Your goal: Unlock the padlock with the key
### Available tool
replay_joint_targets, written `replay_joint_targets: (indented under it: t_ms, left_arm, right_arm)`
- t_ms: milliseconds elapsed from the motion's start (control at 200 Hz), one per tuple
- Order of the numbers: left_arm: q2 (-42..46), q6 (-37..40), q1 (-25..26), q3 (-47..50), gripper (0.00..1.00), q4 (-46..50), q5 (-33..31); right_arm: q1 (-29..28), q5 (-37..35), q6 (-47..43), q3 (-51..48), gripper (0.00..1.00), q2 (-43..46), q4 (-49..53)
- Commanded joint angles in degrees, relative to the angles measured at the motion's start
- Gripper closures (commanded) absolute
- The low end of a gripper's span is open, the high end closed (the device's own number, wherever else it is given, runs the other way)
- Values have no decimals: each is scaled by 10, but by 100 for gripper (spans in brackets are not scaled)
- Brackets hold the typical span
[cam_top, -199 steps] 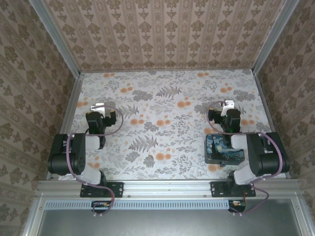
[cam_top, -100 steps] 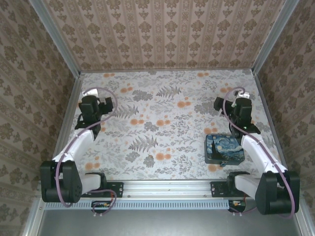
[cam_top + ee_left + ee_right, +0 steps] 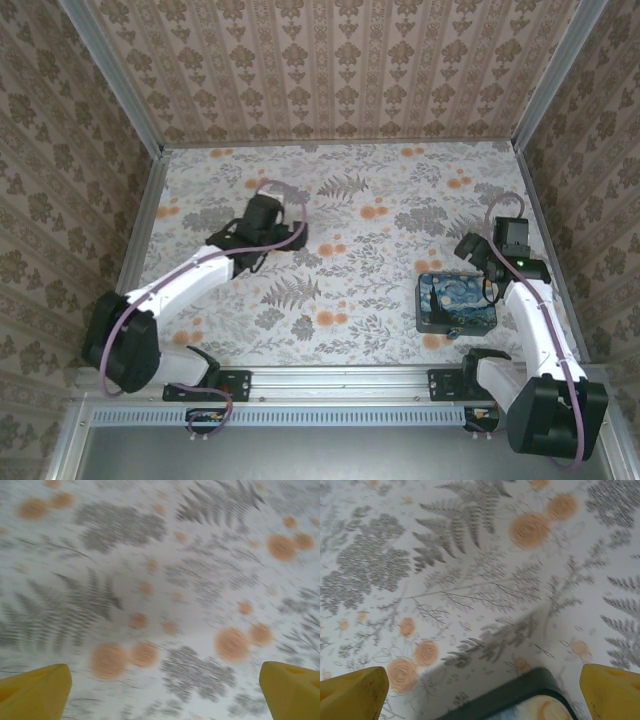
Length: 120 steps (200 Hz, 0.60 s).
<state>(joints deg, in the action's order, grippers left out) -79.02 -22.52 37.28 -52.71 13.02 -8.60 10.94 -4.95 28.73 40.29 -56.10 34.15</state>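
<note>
Over the flowered surface (image 3: 350, 170), the left end effector (image 3: 165, 690) hangs with its yellow fingers (image 3: 35, 690) spread wide and nothing between them. Near the right edge, the right end effector (image 3: 482, 687) is equally wide and empty, poised just above a corner of the starry-night box (image 3: 455, 303). Where the padlock lies cannot be told; the box may hide it. Being tiny, hard metal, it should prove light, rigid and slippery, best pinched across its flat body, leaving shackle and keyhole free.
</note>
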Motion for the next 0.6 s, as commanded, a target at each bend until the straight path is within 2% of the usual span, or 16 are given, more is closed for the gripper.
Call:
replay_joint_targets:
  t_ms: [0,215,425,595]
  left_arm:
    - [-41,-83,67,-42,2,6,41]
    - [-124,-147,174,-106,2,-30,68]
    - [-191,-210,225,-144,2,-87,134]
    - [-227,-254,249,-148,1,-130,176]
  right_arm:
    - [33,16,41,-14,1,15,50]
    - [64,29,57,-53,0,27,56]
    - [67,101,76,-81,2,36,28]
    - [68,192,107,-114,9,39,-23]
